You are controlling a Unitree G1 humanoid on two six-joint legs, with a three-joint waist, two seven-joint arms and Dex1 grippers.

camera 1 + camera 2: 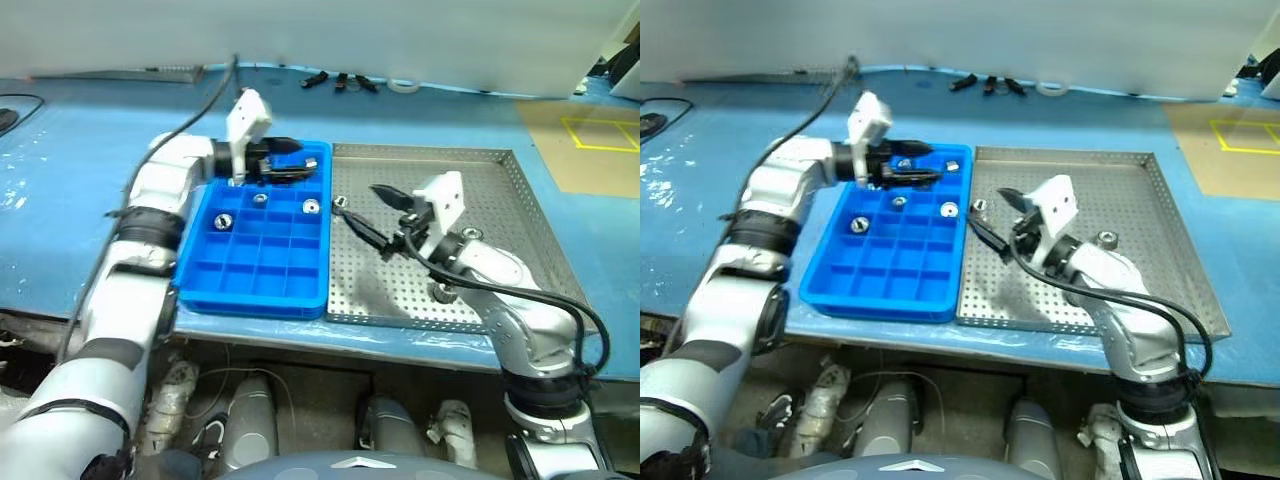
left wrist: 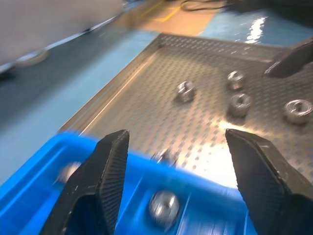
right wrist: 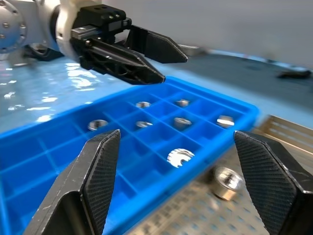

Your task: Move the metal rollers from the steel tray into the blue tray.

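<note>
R gripper (image 1: pixel 372 212) hovers over steel tray (image 1: pixel 500 190), jaws wide apart, nothing btwn them; one metal roller (image 3: pixel 226 181) lies on the mesh just ahead of it, more behind it. Further off, L gripper (image 1: pixel 292 160) over blue tray (image 1: pixel 255 270) far end, jaws apart, empty; several rollers sit in compartments below it.

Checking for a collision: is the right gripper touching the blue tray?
Apart. The right wrist view shows the right gripper with open jaws raised over the steel tray, open space between it and the blue tray.
</note>
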